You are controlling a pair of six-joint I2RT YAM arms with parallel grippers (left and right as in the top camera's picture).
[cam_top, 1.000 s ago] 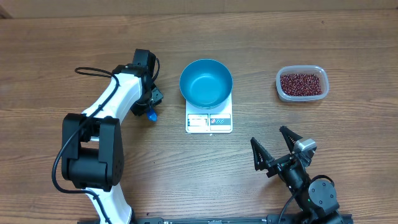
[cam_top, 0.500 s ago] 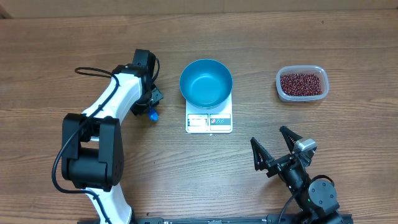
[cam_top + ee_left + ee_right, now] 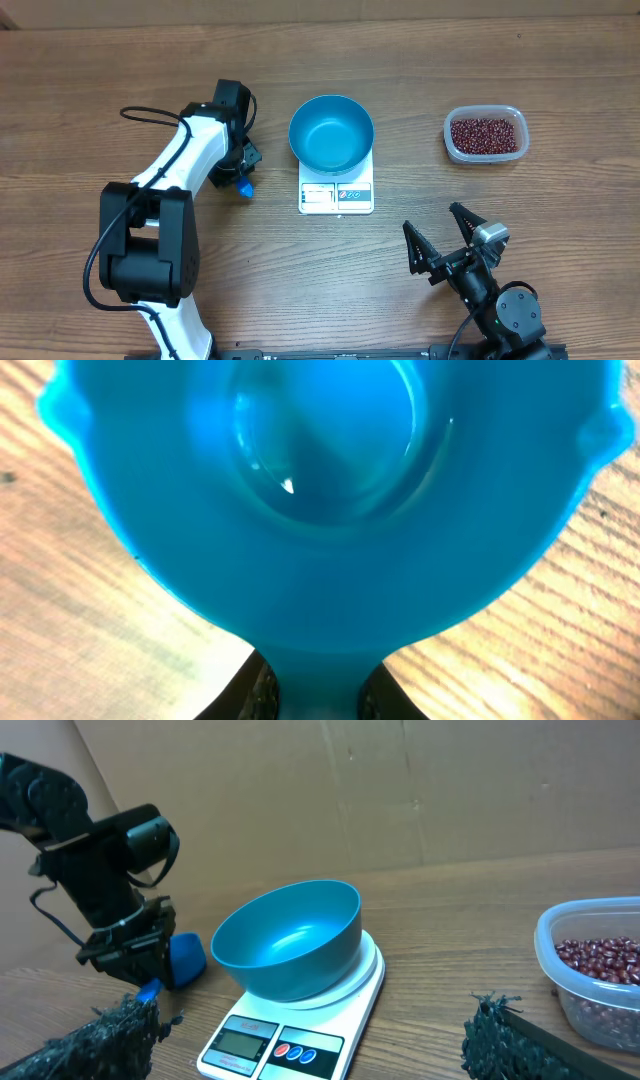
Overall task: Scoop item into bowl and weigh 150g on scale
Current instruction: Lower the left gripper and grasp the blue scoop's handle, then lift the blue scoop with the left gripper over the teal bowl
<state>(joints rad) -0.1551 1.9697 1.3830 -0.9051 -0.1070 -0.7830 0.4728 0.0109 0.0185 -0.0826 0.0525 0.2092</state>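
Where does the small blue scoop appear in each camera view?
Overhead: the blue scoop shows left of the scale, at the left tool.
Left wrist: the scoop fills the frame, handle at bottom centre.
Right wrist: the scoop is at lower left, left of the bowl.
Shared landmark: the left tool at its handle.

Plenty of bare table [image 3: 480,60] is left along the top and lower middle of the overhead frame. The centre is blocked by the bowl [image 3: 331,132] on the scale [image 3: 336,196], the upper right by the bean tub [image 3: 485,134], the left by the left arm [image 3: 175,160] with the scoop [image 3: 243,184] pinched.
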